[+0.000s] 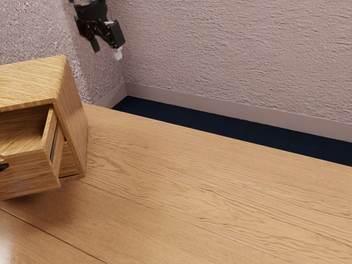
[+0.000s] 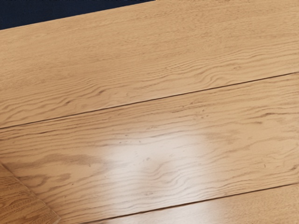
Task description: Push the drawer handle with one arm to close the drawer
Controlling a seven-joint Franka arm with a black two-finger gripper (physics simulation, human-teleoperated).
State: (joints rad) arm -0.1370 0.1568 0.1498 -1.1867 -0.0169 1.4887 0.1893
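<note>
Your black two-finger end effector (image 1: 106, 49) hangs wide at 11 o'clock, ext. view; the box-shaped tan wooden drawer (image 1: 30, 177) juts open near 9, w/ small black handle (image 1: 4, 166). Prob. light, stiff: push handle's mid sq. on, no grip req'd.

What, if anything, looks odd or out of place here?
Only the wooden drawer stands out: it's open, its front jutting out from the cabinet. I see no spill or damage.
</note>
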